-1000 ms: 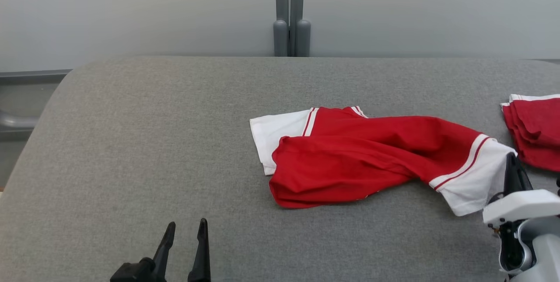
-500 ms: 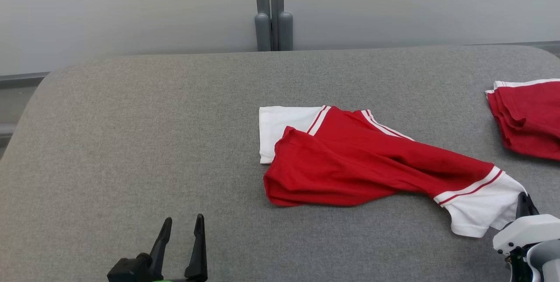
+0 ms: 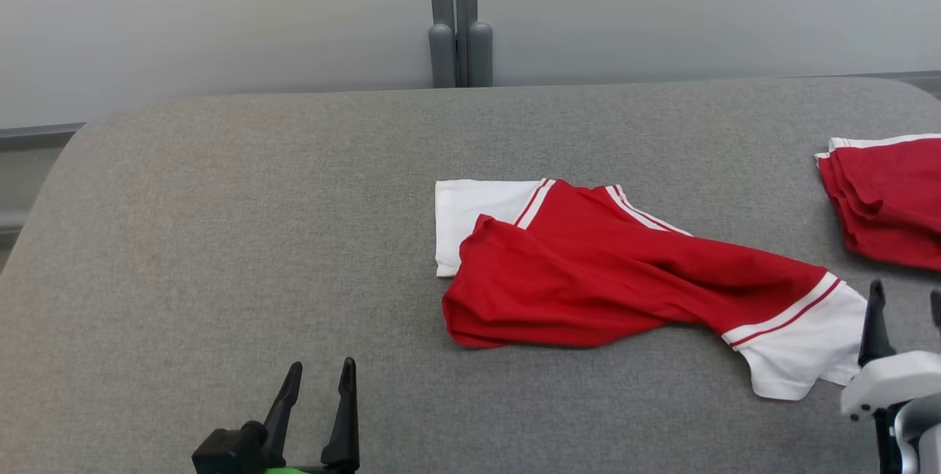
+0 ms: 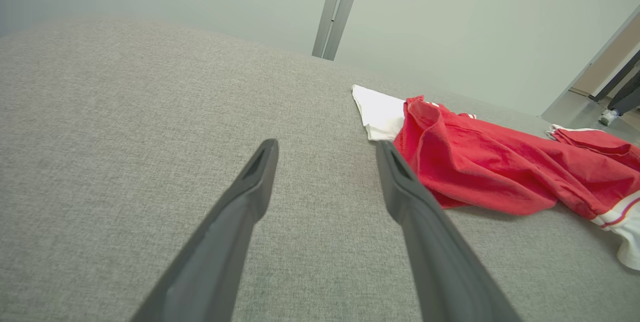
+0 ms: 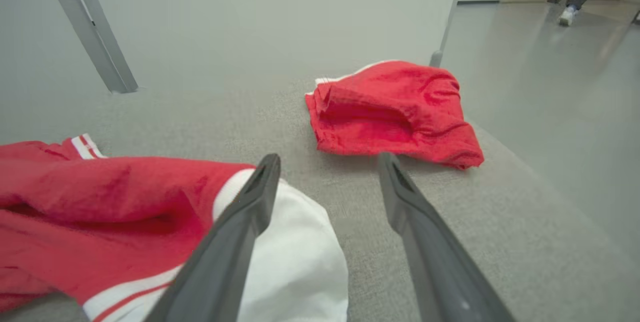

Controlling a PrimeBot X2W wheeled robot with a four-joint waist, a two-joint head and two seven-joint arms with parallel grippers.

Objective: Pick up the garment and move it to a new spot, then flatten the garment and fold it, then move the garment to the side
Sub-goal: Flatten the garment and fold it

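Right fingers (image 3: 875, 323) newly parted, garment (image 3: 588, 283) lying just beside them

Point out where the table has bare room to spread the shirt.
Widest bare patch: the left half of the table, from its edge to the shirt, ahead of the left gripper. A bare strip runs along the far edge behind the shirt. Crowded on the right: a narrow gap between shirt and folded pile, with the right gripper there.
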